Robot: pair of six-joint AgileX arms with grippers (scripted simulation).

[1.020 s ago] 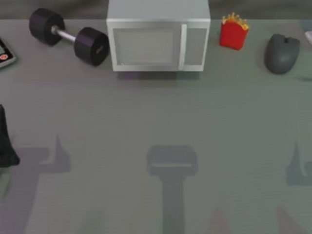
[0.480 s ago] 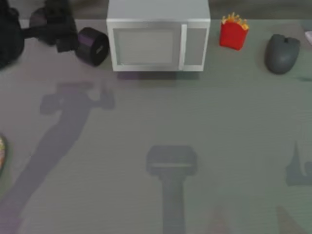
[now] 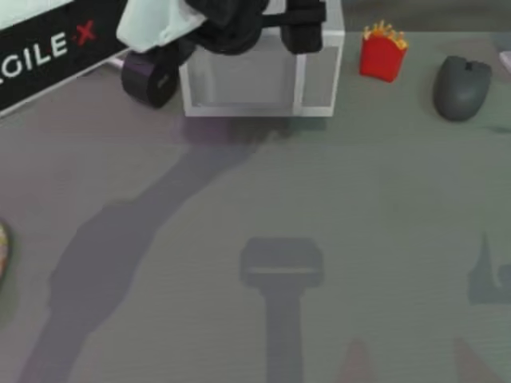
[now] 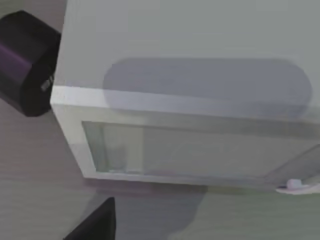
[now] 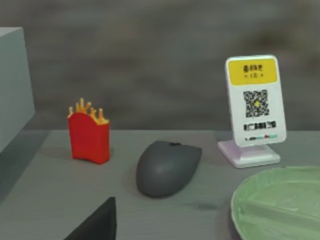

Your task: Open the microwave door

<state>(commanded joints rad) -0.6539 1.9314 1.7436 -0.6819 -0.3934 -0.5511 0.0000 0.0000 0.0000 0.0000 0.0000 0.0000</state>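
Where the grey table [image 3: 375, 207] lies nearest in the top view, only shadows are seen. Right arm noted out of the top view; only a dark corner of the right gripper [image 5: 95, 225] is shown in its wrist view, so its opening cannot be told.

Farther back, at 12 o'clock on the table, the light grey boxy microwave [image 3: 319, 76] is set against the far edge. The microwave door [image 3: 239, 80], a flat grey panel with a pale translucent window, is seen flush with the front, closed, its silvery vertical handle bar [image 3: 301, 76] at the door's 3 o'clock side.

A black dumbbell weight [image 3: 148, 76] is noted at 9 o'clock of the microwave, just beside it. A red carton of yellow fries [image 3: 382, 52] is placed at 3 o'clock, near; a dark grey computer mouse [image 3: 461, 86] lies farther out the same way.

Farthest: the left arm is stretched in from 10 o'clock, the black left gripper [image 3: 307, 22] held over the microwave's top. Nothing is seen gripped; whether it is open cannot be told.
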